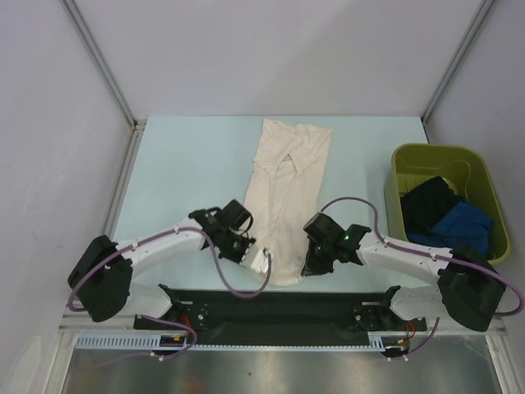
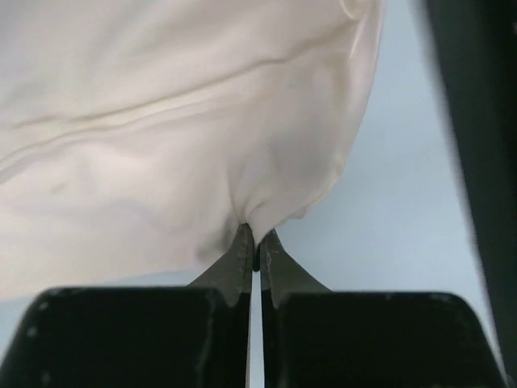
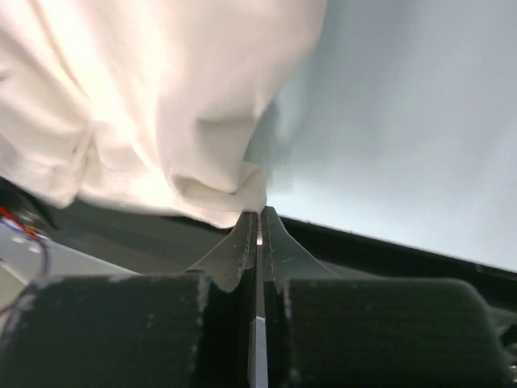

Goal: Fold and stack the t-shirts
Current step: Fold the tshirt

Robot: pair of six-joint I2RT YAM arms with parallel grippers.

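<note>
1. A cream soft-cloth t-shirt is laid as a long narrow strip on the pale blue flat bench. It stretches away ahead of both tools, and its near hem lies between them.
2. The left tool is pressed together, with one near corner of the cream hem pinched at its tips. The right tool is likewise pressed together on the other near corner.
3. Progress, as judged: the sides appear already turned inward, so the lengthwise folds are taken as done. The crosswise fold, with the hem carried forward from the tools toward the collar, is taken as yet to be made.
4. A black cloth t-shirt and a bright blue cloth t-shirt are seen crumpled in the olive-green rectangular plastic bin, well apart on the outer side of the right tool. Both are judged unfolded, and no stack is shown anywhere.
5. Comparison of views: the whole garment, the bin and its contents are given only by the overhead view, where the tool tips are largely masked by the wrists. The pinch itself is shown only by the wrist views, where cloth is bunched directly at the tips and no gap is seen between the fingers.
</note>
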